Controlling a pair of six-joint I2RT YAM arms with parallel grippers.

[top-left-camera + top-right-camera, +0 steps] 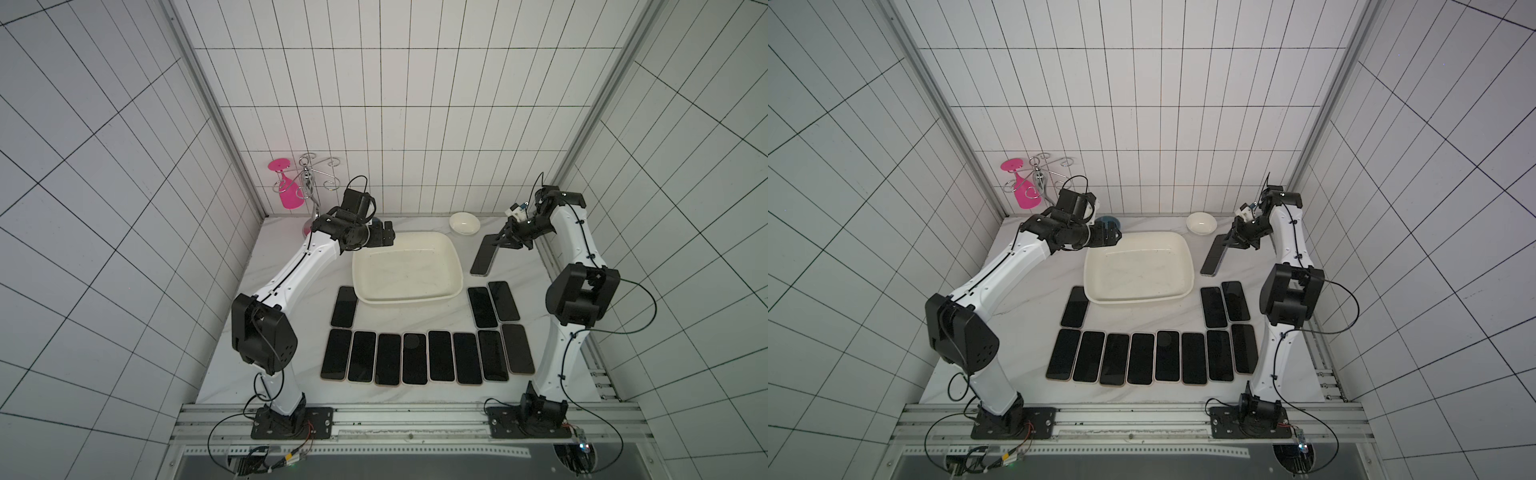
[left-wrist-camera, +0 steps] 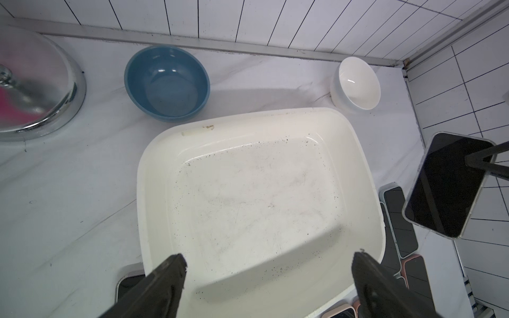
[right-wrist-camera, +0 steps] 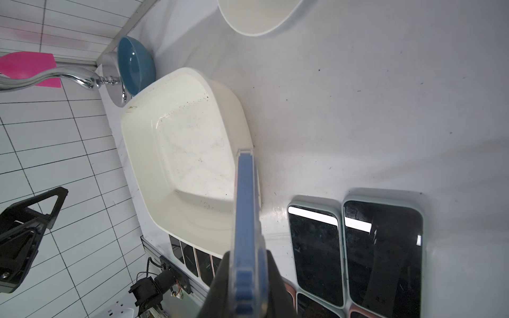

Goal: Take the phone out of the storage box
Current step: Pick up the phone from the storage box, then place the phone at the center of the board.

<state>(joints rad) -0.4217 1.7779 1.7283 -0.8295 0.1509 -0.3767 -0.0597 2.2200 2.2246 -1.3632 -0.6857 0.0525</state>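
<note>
The storage box (image 1: 407, 270) (image 1: 1138, 268) is a cream-white tub in the middle of the table, and nothing lies in it (image 2: 261, 192) (image 3: 179, 154). Just right of the box a dark phone (image 1: 483, 257) (image 1: 1213, 259) (image 2: 446, 187) hangs tilted above the table. My right gripper (image 1: 498, 243) (image 1: 1227, 243) (image 3: 248, 258) is shut on one end of it; the right wrist view shows the phone (image 3: 246, 198) edge-on, with a blue side. My left gripper (image 1: 388, 235) (image 1: 1113, 237) (image 2: 270, 258) hovers over the box's far left corner, open and holding nothing.
Several phones lie face up in a row (image 1: 415, 357) along the front. Two more (image 1: 492, 305) lie right of the box and one (image 1: 345, 306) left. At the back stand a white bowl (image 1: 464, 223), a blue bowl (image 2: 166, 82) and a chrome rack (image 1: 309, 183) with a pink glass (image 1: 286, 191).
</note>
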